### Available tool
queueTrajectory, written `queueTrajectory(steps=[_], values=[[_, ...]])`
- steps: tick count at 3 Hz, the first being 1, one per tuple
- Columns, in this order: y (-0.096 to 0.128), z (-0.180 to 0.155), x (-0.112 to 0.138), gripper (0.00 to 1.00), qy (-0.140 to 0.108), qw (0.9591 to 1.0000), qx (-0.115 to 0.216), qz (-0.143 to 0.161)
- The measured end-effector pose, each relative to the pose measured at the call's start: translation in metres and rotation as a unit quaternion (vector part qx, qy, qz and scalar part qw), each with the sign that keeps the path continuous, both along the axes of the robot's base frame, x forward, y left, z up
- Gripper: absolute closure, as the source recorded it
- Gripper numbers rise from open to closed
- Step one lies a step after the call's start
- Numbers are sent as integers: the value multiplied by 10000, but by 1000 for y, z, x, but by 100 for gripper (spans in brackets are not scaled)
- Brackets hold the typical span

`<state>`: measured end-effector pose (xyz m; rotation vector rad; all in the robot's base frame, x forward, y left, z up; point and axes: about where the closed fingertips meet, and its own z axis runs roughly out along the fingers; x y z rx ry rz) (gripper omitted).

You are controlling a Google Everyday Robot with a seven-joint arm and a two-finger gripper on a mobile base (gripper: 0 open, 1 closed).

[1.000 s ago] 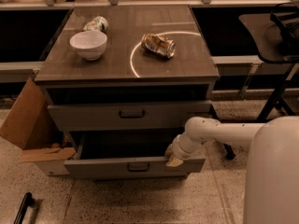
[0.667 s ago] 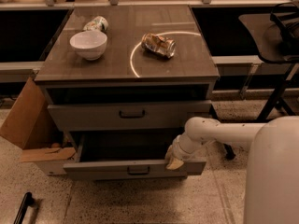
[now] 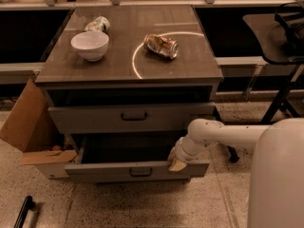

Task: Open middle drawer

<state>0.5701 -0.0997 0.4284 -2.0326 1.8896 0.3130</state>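
The middle drawer point(image 3: 95, 171) stands pulled out toward 6 o'clock, under the cabinet top point(image 3: 190, 65). The gripper point(image 3: 176, 162) is at the drawer's front edge, at 3 o'clock from the bar handle point(image 3: 140, 171); whether it grasps anything, I cannot tell.

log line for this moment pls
phase: open drawer | middle drawer: pulled out | gripper: at its front rim, right side

Gripper point(image 3: 176, 164) on middle drawer point(image 3: 109, 171), closure unclear
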Motion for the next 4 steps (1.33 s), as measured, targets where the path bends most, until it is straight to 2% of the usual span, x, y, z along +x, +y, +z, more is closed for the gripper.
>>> queueTrajectory(steps=[1, 2, 4], values=[[1, -1, -1, 35, 11, 10000, 2, 7], [1, -1, -1, 4, 18, 10000, 3, 10], [3, -3, -3, 0, 64, 10000, 3, 46]])
